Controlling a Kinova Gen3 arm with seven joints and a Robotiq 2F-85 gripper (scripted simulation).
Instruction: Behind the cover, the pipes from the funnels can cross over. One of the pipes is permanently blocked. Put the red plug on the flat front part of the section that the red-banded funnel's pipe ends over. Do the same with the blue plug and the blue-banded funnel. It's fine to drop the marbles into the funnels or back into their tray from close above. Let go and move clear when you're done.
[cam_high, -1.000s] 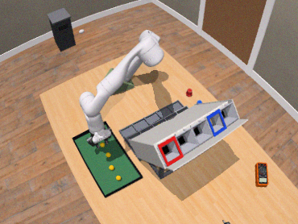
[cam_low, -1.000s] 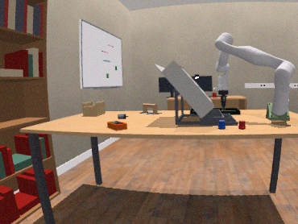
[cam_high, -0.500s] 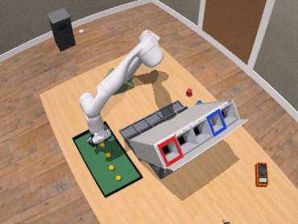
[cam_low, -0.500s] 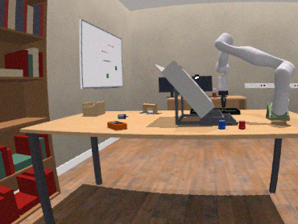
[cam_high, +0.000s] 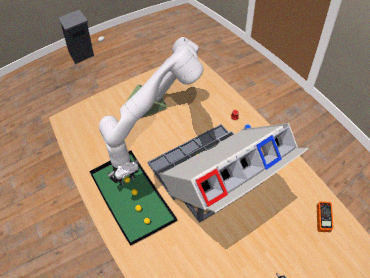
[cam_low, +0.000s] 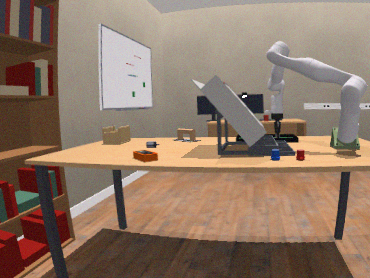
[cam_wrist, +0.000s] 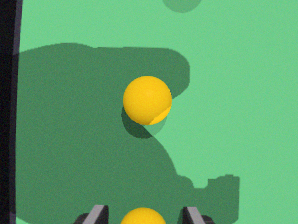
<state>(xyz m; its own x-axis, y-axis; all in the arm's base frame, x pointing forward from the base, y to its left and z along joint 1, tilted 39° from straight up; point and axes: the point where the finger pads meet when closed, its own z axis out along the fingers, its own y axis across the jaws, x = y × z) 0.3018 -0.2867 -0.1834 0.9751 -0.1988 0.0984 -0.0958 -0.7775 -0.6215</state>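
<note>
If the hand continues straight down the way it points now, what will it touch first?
Probably the yellow marble between its fingers, lying on the green tray. The hand is open around it.

Arm (cam_high: 150, 92): glossy white, thick rounded tube links, bulbous joints, no visible cables or markings. Green base mount (cam_low: 345, 144). Gripper (cam_wrist: 145, 216): dark body, grey flat fingers.

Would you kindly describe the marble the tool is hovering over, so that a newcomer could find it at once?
Find the green tray at the table's corner, beside the red-banded funnel. Four yellow marbles lie in a row along it. The one meant is at the end nearest the arm, framed by the open tool; its three neighbours lie uncovered.
</note>
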